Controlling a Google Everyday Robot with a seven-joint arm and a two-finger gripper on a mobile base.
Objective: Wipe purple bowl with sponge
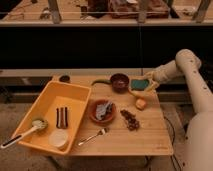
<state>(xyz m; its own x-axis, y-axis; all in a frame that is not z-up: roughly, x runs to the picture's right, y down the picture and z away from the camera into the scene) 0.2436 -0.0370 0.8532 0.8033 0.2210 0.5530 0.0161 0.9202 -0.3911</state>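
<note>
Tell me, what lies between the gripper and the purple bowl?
The camera view shows only the teal sponge there, held by the gripper at the right rear of the table, just right of the purple bowl.

Just beside purple bowl (119,81), the tool (148,83) with sponge (139,84) in grip; yellow block (140,103) near, camera-side.
</note>
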